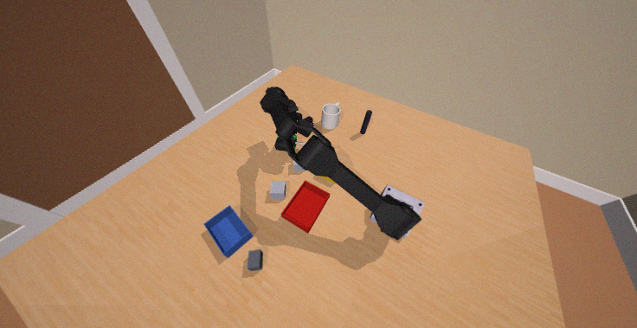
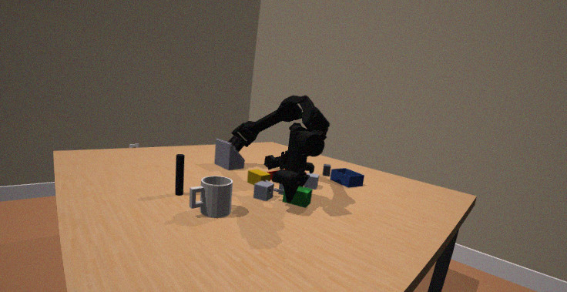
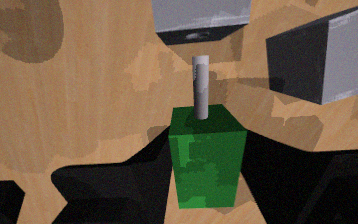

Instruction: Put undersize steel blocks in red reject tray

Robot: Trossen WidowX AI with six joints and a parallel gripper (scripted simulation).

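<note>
My gripper (image 3: 198, 127) (image 2: 291, 195) is shut on the green GO gauge (image 3: 207, 170) (image 2: 303, 196) (image 1: 293, 138) and holds it low over the table. The gauge's grey pin (image 3: 200, 87) points at the bored face of a steel block (image 3: 200, 15) (image 2: 263, 189). The pin tip stands just short of the hole (image 3: 197, 35). A second steel block (image 3: 320, 60) lies to the right of the pin. Another steel block (image 1: 277, 189) sits left of the red reject tray (image 1: 305, 205), which holds nothing. The arm hides part of a steel block (image 1: 297, 166).
A blue tray (image 1: 228, 230) (image 2: 347, 176) and a small dark grey block (image 1: 254, 260) (image 2: 326, 169) lie beyond the red tray. A yellow block (image 2: 257, 176), a grey mug (image 1: 330, 116) (image 2: 216, 196) and a black cylinder (image 1: 365, 121) (image 2: 179, 174) stand near the gauge.
</note>
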